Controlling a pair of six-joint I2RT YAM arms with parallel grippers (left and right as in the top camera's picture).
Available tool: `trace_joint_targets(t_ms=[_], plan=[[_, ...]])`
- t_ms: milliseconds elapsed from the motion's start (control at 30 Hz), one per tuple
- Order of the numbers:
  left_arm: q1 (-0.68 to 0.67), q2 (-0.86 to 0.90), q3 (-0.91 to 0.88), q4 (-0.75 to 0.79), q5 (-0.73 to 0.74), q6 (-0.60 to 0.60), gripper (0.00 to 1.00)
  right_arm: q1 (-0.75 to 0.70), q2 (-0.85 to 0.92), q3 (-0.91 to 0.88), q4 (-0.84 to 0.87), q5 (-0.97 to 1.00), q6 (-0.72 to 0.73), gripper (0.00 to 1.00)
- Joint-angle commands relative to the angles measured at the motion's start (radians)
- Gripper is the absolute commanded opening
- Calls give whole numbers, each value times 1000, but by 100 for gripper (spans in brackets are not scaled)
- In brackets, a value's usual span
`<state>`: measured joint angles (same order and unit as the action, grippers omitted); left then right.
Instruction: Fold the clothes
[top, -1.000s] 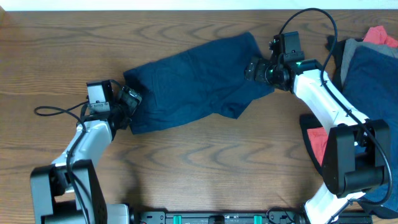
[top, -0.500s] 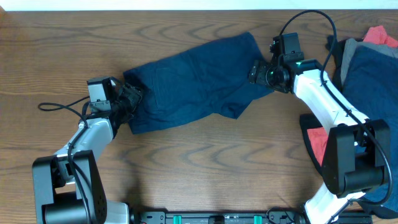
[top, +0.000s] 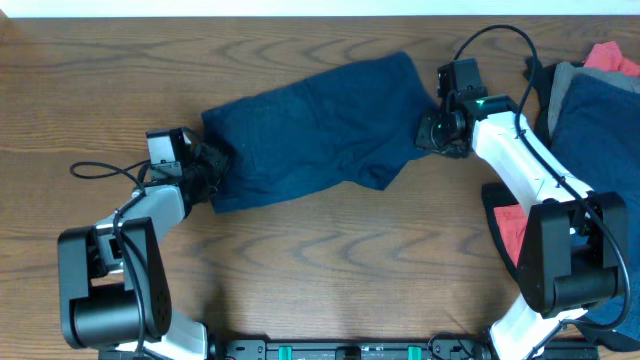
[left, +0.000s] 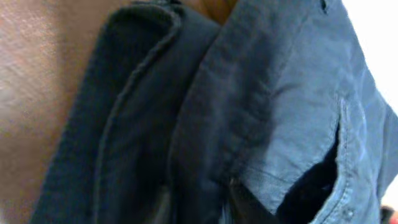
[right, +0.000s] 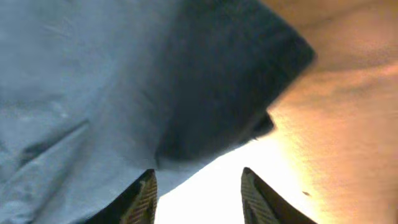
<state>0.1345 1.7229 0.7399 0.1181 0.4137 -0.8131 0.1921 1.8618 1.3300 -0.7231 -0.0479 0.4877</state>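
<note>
One of the clothes, a large dark navy garment (top: 310, 135), lies spread slantwise across the table. My left gripper (top: 212, 166) is at its lower left end. In the left wrist view folded navy seams (left: 205, 112) fill the frame, and a thick fold sits between the dark fingers of the left gripper (left: 199, 205), which is closing on it. My right gripper (top: 433, 133) is at the garment's right edge. The right wrist view shows the right gripper (right: 198, 173) open, its left finger (right: 144, 196) against the fabric edge (right: 205, 118) and bare table between the tips.
A heap of more clothes (top: 592, 100), blue, grey and red, lies at the far right, with a red piece (top: 512, 228) beside the right arm's base. A black cable (top: 95, 170) loops on the table left of the left arm.
Both grippers have narrowed their jaws. The right gripper has slid right and down, off the fabric to its edge. The left gripper has crept slightly right onto the garment's end.
</note>
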Motion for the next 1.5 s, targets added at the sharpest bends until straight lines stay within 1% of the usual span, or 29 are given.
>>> trace_joint_targets(t_ms=[0, 133, 233, 367, 467, 600, 700, 867, 1067, 1200, 1300, 1467], plan=[[-3, 14, 8, 32, 51, 11, 6, 12, -3, -4, -15, 92, 5, 41], [-3, 14, 8, 89, 111, 11, 6, 11, -3, -4, -42, 154, 5, 41], [-3, 14, 8, 89, 112, 11, 6, 9, -3, -4, -56, 216, 4, 41], [-2, 13, 8, 94, 162, 7, 6, -2, -3, -4, -56, 235, -7, 41], [-2, 13, 9, 114, 232, 2, 6, -6, -3, -4, -70, 241, -7, 40], [0, 13, 9, 169, 356, -60, 6, -6, 10, -4, -72, 251, -7, 40], [0, 12, 9, 183, 414, -65, 6, -6, 40, -4, -61, 251, -7, 40], [0, 12, 8, 182, 452, -64, 6, -8, 109, -4, -29, 251, -6, 41], [6, 12, 8, 179, 459, -64, 6, -31, 161, -4, -4, 270, -6, 42], [28, 12, 8, 136, 494, -54, 6, -56, 160, -4, 30, 288, -11, 44], [42, 12, 8, 66, 515, -24, 6, -75, 160, -4, 47, 287, -11, 44], [42, 13, 8, -6, 514, 51, 6, -88, 158, 8, 64, 200, -50, 45]])
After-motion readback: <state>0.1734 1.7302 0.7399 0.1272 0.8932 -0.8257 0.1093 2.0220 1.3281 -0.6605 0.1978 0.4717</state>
